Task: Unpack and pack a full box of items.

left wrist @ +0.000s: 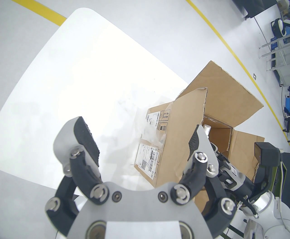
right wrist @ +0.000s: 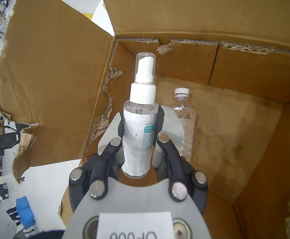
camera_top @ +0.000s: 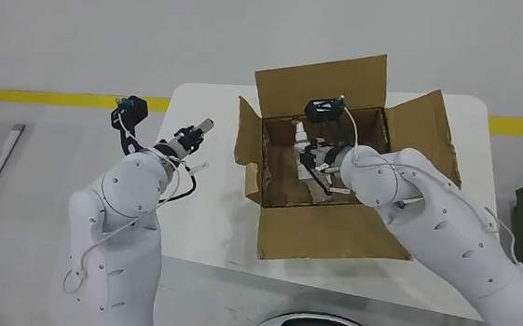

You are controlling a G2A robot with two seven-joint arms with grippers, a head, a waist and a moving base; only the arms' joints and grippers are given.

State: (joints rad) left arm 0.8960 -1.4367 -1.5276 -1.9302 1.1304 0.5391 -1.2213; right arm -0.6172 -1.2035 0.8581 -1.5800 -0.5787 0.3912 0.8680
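An open cardboard box [camera_top: 321,229] stands on the white table [camera_top: 208,158], its flaps spread outward. My right gripper [right wrist: 140,123] is inside the box [right wrist: 238,74], shut on a clear spray bottle [right wrist: 140,126] with a white pump head and a white label. A clear plastic water bottle [right wrist: 184,117] with a white cap lies on the box floor just beside it. In the top view the right gripper [camera_top: 316,163] sits over the box interior. My left gripper [left wrist: 142,138] hangs open above the table, to the left of the box [left wrist: 172,140], holding nothing; it shows in the top view as the left gripper [camera_top: 196,133].
Bare table surface [left wrist: 79,79] stretches to the left of the box. The box's left flap [right wrist: 52,90] has a torn, ragged edge. Yellow floor lines [camera_top: 61,99] run past the table. A grey bar [camera_top: 2,157] lies on the floor at far left.
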